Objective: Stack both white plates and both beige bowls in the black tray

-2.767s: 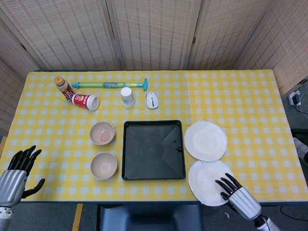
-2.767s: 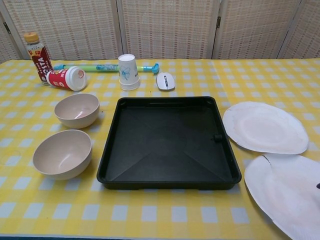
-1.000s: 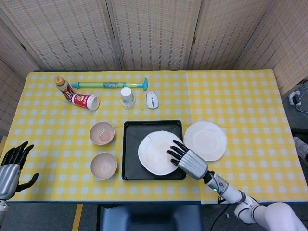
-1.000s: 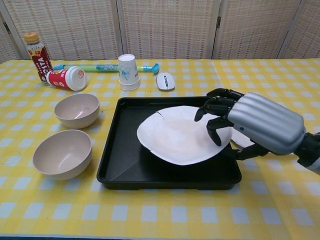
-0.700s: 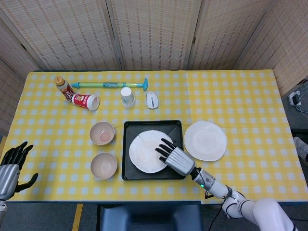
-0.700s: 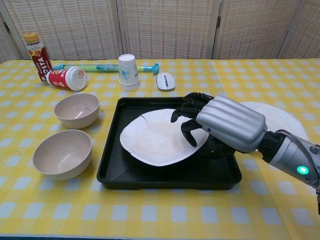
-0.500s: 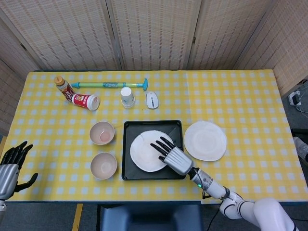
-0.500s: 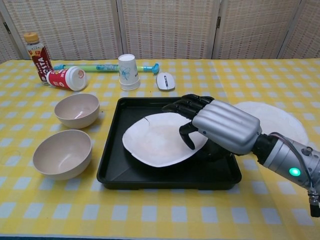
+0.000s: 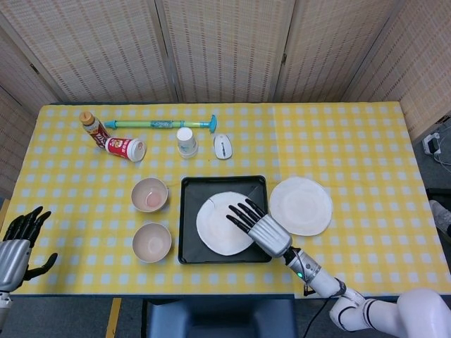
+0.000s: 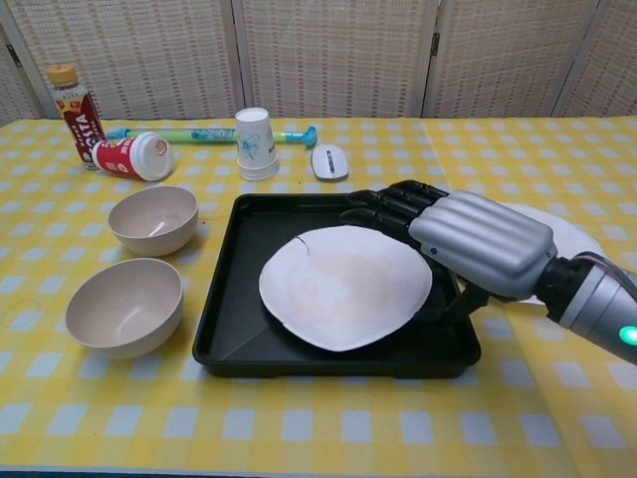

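On the yellow-checked tabletop [image 9: 366,141] your right hand [image 10: 478,239] sits over the right side of the black tray [image 9: 189,243], its fingers [image 9: 239,213] stretched out flat and apart, released and holding nothing, their tips reaching across the right edge of the white plate [image 10: 343,286] that lies inside the tray (whether they touch it or hover just above, you cannot tell from either view). That plate has a small notch in its rim at the upper left and sits roughly in the middle of the tray floor. Your second plate [image 9: 304,204] lies flat on the cloth just beside the tray's right wall, partly hidden behind your right hand in the chest view. Both beige bowls rest upright on the cloth to the left of the tray: the far bowl [image 9: 149,194] and the near bowl [image 9: 151,241], one behind the other and close together without touching. Your left hand [image 9: 15,239] is at the far left edge of the tabletop, seen only in the head view, fingers spread and empty. Along the back lie a bottle [image 10: 74,101], a red can [image 10: 131,155] on its side, a paper cup [image 10: 256,143] upside down, a mouse [image 10: 329,160], and a long green pump [image 9: 158,124].
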